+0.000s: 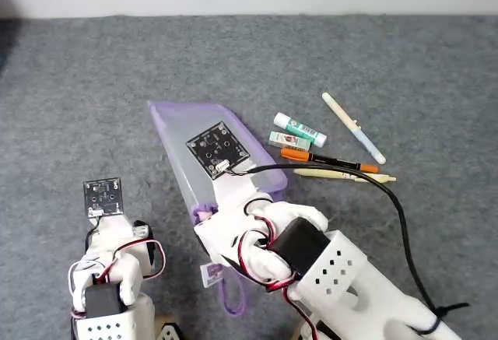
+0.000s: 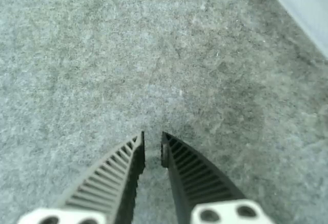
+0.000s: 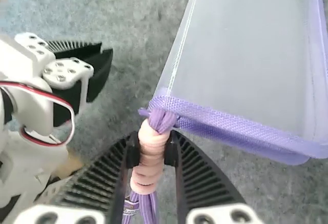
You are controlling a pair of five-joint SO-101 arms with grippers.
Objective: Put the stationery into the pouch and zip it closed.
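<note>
Grey felt table [image 1: 78, 83]: purple pouch [image 1: 183, 122], glue stick [image 1: 299, 130], pens [image 1: 354, 128] alongside.

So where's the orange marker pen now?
In the high view the orange marker pen lies outside the translucent purple pouch, to its right, between a teal tube and a cream pen.
</note>
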